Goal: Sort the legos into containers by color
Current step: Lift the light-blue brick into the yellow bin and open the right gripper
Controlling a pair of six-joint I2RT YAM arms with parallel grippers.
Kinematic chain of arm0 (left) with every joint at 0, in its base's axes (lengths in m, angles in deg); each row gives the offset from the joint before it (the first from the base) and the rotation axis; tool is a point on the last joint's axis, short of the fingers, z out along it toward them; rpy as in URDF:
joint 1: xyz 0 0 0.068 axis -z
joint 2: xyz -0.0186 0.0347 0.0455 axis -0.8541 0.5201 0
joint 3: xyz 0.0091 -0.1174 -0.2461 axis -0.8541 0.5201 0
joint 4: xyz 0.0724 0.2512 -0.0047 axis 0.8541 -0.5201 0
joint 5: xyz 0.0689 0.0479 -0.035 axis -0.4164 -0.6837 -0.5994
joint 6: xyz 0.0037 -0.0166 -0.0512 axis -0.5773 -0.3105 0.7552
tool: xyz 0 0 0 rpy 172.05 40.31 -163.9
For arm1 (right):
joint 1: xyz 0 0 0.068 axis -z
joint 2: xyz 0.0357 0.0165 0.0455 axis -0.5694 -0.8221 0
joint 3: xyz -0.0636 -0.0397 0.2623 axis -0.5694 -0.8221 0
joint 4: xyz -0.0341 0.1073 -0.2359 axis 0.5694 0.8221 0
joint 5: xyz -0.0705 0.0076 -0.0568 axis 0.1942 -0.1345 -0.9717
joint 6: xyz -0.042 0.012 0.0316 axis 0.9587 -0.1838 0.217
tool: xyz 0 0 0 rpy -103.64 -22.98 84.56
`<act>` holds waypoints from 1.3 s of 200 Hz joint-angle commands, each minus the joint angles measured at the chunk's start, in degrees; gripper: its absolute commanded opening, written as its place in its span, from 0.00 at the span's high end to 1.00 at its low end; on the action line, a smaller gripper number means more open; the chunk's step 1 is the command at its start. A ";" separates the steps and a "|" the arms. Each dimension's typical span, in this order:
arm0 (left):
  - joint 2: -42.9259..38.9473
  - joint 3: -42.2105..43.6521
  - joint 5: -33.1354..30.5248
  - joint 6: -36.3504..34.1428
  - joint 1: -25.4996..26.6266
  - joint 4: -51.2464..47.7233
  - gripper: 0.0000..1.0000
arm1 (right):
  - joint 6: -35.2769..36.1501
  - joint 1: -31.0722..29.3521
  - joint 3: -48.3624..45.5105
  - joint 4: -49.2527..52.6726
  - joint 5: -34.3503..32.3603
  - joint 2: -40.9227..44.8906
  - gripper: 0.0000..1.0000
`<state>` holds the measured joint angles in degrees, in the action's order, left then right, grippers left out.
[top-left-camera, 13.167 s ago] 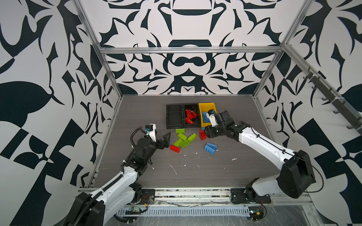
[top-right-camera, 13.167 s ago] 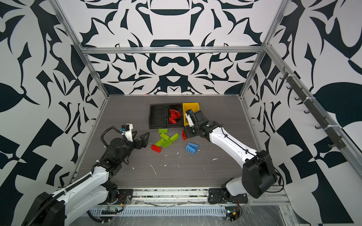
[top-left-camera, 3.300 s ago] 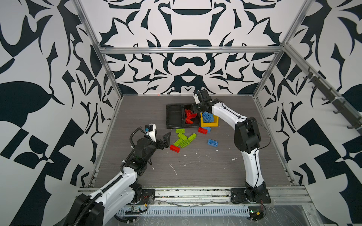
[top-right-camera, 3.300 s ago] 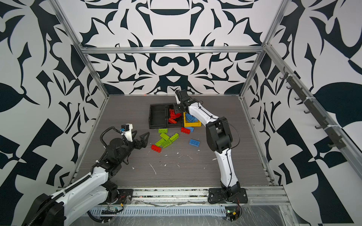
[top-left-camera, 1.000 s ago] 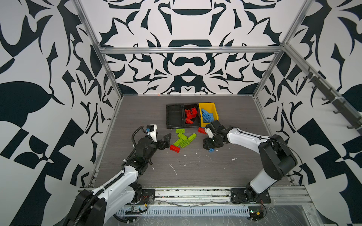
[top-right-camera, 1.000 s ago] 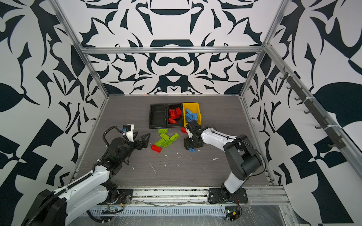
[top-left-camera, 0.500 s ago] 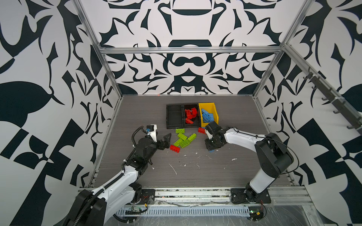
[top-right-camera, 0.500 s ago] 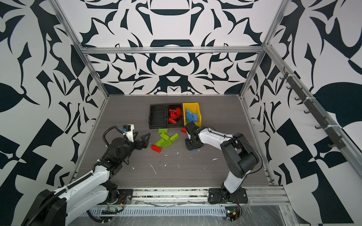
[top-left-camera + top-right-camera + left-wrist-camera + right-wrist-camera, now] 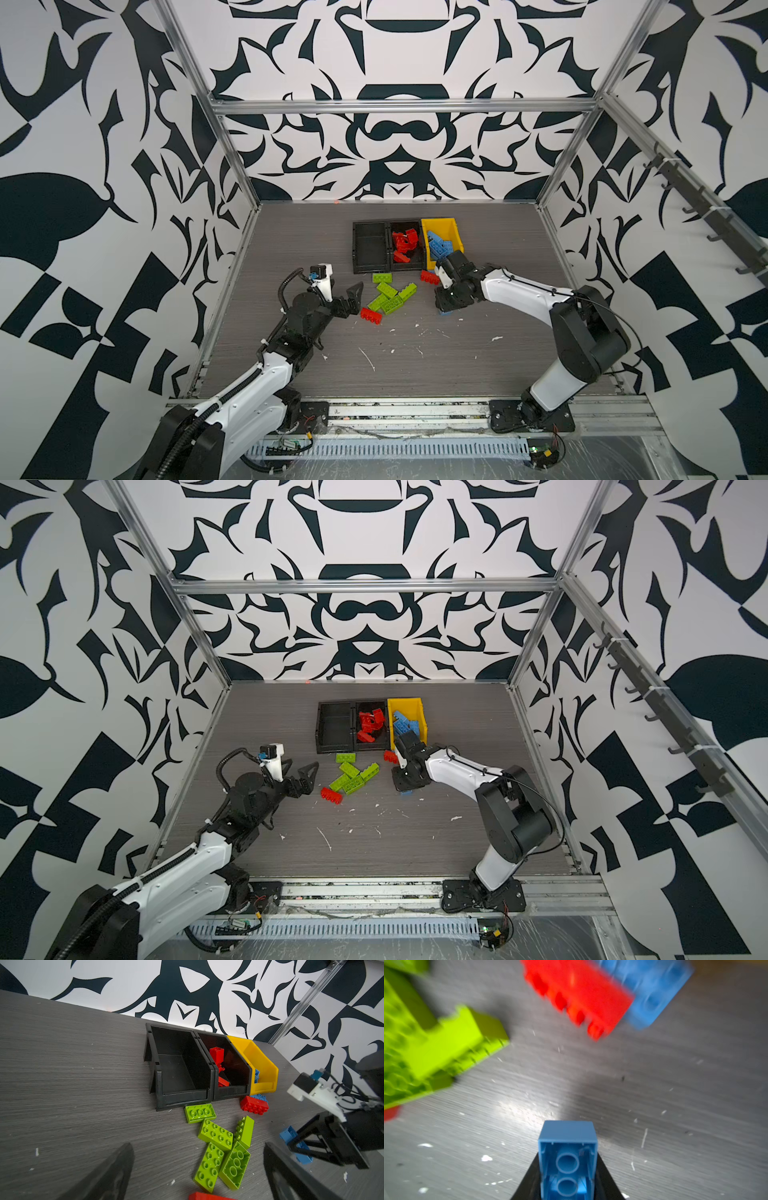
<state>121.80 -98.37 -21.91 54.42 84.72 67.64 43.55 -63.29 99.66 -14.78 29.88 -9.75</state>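
Clamping a blue brick [image 9: 568,1140] by its 2 flat side walls between narrowed jaws, the right gripper [image 9: 568,1165] holds it hollow side toward the wrist; seemingly light, rigid and slick, it wants a square hold.

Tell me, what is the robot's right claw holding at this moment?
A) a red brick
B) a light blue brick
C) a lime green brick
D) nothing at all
B: the right wrist view shows a light blue brick clamped in the right gripper, its hollow underside facing the camera.
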 commanded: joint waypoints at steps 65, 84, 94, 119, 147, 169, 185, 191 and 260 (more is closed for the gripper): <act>0.12 -1.23 0.81 0.45 0.17 0.23 0.00 | 4.48 12.17 20.85 -4.26 8.97 -4.99 0.71; -0.52 -1.08 0.55 0.39 0.21 -0.13 0.00 | 5.49 13.06 25.87 -3.69 8.50 -9.33 0.71; -0.79 -1.02 0.20 0.30 0.21 -0.24 0.00 | 5.85 13.41 28.56 -3.05 8.32 -11.63 0.71; -0.98 -0.89 -0.44 0.08 0.21 -0.33 0.01 | 6.14 14.05 33.37 -3.26 7.52 -16.61 0.71; -0.81 -0.69 -0.90 -0.14 0.21 -0.12 0.00 | 6.18 14.44 38.36 -2.56 7.43 -21.58 0.71; -0.81 -0.68 -0.87 -0.12 0.21 -0.06 0.00 | 6.23 14.68 41.49 -2.35 6.92 -24.36 0.71; -0.81 -0.64 -0.82 -0.16 0.21 -0.10 0.00 | 6.01 14.95 43.34 -1.80 6.73 -26.01 0.71; -0.83 -0.64 -0.81 -0.16 0.17 -0.08 0.00 | 5.97 15.01 43.87 -1.72 6.81 -26.42 0.71; -0.50 -0.64 -0.79 -0.01 0.17 0.10 0.00 | 4.99 15.02 44.80 -0.63 7.88 -28.02 0.62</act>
<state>121.52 -98.37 -22.17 54.33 84.72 67.22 48.91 -48.53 143.31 -15.89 37.21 -39.87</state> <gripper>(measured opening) 0.997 0.366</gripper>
